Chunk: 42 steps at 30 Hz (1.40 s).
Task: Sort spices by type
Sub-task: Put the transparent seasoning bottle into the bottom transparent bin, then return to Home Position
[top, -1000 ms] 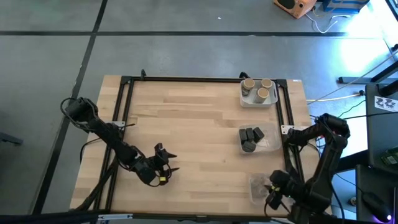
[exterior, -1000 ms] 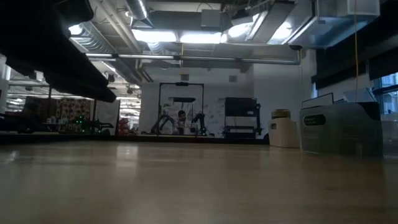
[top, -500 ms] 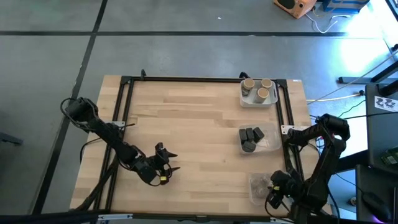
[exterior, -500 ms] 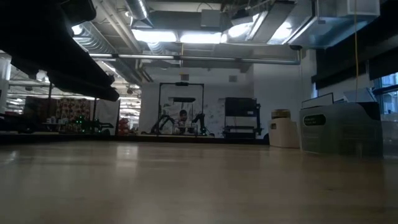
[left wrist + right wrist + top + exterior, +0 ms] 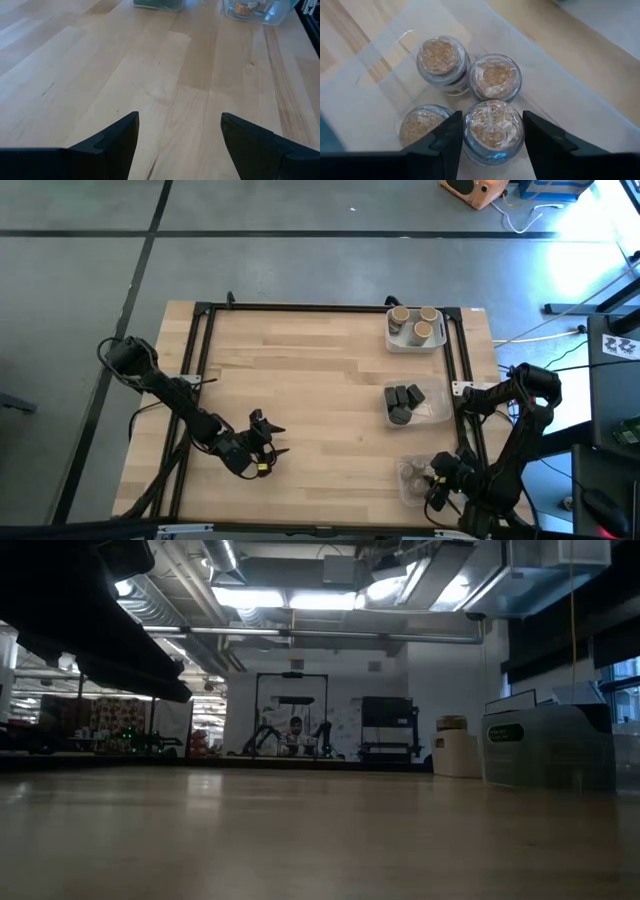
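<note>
The spices sit in three trays along the table's right side. Tan-topped jars (image 5: 415,326) stand in the white tray, and dark grey blocks (image 5: 402,400) in a clear tray. Small round silver-walled jars (image 5: 470,75) stand in the near clear tray (image 5: 412,482). My right gripper (image 5: 493,145) (image 5: 437,483) hangs over that near tray, shut on one more small jar (image 5: 493,131). My left gripper (image 5: 268,438) (image 5: 180,145) waits open above bare wood at the near left. My right gripper pinches the small round jar by its side wall (image 5: 468,135), one finger on each side, coming from above and pointing down. The jar is upright, beside the three others in the clear tray. Whether its base rests on the tray cannot be told.
The white tray (image 5: 392,340) stands at the far right corner and the block tray (image 5: 438,408) at mid right. A black frame rail (image 5: 300,308) runs along the table's edges. Bare wood (image 5: 310,380) fills the middle and left. The low view shows tabletop, the room and my left gripper.
My right arm has moved down toward the near clear tray. My left arm has kept still.
</note>
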### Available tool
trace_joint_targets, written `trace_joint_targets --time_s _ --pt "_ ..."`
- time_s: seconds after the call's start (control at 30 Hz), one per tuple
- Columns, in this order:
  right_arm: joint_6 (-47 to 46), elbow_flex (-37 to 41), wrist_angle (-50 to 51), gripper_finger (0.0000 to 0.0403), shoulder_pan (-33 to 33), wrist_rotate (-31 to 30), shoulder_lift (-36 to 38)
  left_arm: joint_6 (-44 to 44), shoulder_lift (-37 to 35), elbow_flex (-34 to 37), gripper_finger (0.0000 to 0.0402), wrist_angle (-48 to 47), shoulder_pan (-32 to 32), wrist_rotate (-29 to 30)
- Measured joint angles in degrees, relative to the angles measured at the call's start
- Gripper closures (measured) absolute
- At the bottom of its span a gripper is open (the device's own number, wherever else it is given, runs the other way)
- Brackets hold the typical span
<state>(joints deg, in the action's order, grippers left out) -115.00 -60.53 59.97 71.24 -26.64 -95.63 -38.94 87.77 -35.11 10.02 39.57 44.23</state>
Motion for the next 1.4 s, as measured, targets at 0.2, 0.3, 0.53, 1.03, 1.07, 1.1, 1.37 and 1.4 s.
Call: trace_joint_targets --time_s 0.2,0.3,0.53,1.03,1.07,1.1,1.37,1.4 --pt "0.00 0.00 -0.16 0.0190 0.00 0.51 -0.20 -0.01 0.00 0.00 0.0137 -0.01 0.00 0.00" --pt "0.00 0.00 0.00 0.0175 0.00 0.51 -0.20 -0.01 0.00 0.00 0.0137 -0.02 0.00 0.00" --pt "0.04 -0.63 0.58 0.0168 -0.02 1.97 -0.17 0.00 0.00 0.00 0.0137 -0.02 0.02 0.00" --pt "28.44 -13.20 4.26 0.0167 -14.17 -1.98 2.18 3.99 -3.78 0.02 0.0141 0.02 -0.24 -3.56" --pt "33.19 -13.20 3.25 0.0167 -16.33 -1.96 2.18 5.08 -4.61 0.02 0.0145 -0.16 -0.26 -3.58" --pt "38.33 -13.20 1.95 0.0167 -18.56 -1.76 2.18 6.45 -5.64 0.02 0.0151 -0.37 -0.33 -3.60" --pt "75.78 -13.22 -8.85 0.0228 -37.36 6.51 3.87 16.05 -14.15 0.00 0.0222 -5.72 -3.75 -3.61" --pt "79.60 -13.22 -9.93 0.0242 -39.72 8.29 4.08 17.01 -15.25 0.00 0.0231 -6.96 -4.43 -3.61"
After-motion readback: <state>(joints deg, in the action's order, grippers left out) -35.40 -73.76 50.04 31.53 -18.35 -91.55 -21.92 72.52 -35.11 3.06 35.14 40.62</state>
